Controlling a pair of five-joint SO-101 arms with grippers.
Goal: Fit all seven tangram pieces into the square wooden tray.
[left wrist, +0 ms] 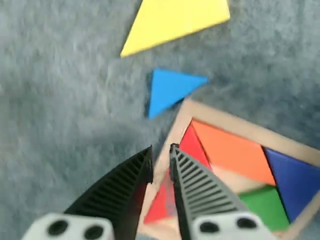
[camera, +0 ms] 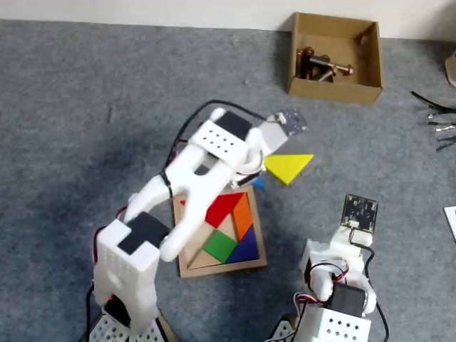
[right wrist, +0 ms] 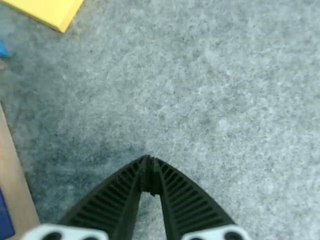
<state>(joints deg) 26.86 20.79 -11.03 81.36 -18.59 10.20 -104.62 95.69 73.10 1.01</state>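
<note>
I read the worktop [camera: 64, 107] as a grey, felt-like covering that runs to a pale strip [camera: 142, 11] along its far edge. A cardboard box [camera: 335, 89] sits by the far edge, toward the right corner, and holds copper-coloured metal parts [camera: 320, 65]. Black cables [camera: 434, 107] lie at the right edge.

The square wooden tray [camera: 221, 269] lies close to the near edge, about midway along it, turned slightly off square to that edge. In it I see a red piece [camera: 222, 208], an orange piece [camera: 244, 214], a green square [camera: 219, 246] and a dark blue piece [camera: 247, 249], with bare wood between them. The left arm covers the side of the tray toward the worktop's left edge.

A light blue triangle [left wrist: 170, 90] lies on the covering just beside the tray's far corner; I cannot tell whether it touches the rim. A yellow triangle [camera: 287, 167] lies just beyond it, toward the worktop's centre.

The left gripper [left wrist: 160, 149] hangs over the tray's far rim, its fingers parted by a narrow gap and gripping nothing. The right gripper [right wrist: 149, 159] is over bare covering to the right of the tray, fingertips pressed together with nothing between them.
</note>
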